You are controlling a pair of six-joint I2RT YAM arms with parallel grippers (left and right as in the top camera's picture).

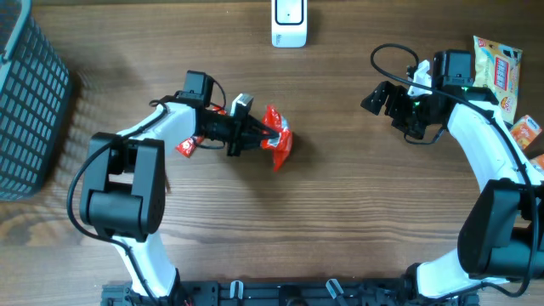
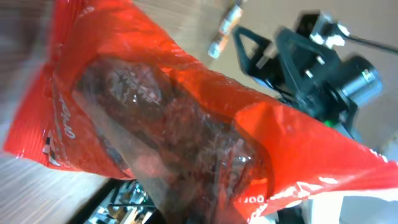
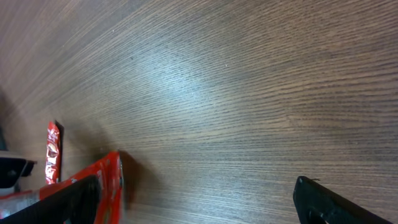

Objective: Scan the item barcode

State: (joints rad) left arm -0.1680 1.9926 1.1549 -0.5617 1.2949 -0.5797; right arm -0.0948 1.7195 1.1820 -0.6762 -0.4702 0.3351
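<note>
left gripper (image 1: 260, 136): clenched on the red packet (image 1: 278, 143), which is gripped at its near edge.
red packet: held near the middle of the table (image 1: 340, 212), below the white scanner (image 1: 289, 24) in the overhead view and well apart from it; in the left wrist view it is seen crumpled, with dark contents behind a clear window (image 2: 161, 130); no barcode can be made out.
right gripper (image 1: 384, 100): released, jaws spread wide, nothing between them; bare wood is seen between its fingers (image 3: 336, 205).
small red sachet (image 1: 187, 146): lying beside the left arm.
basket (image 1: 30, 93): at the table's left edge.
snack bags (image 1: 497, 72): at the right edge, behind the right arm.
</note>
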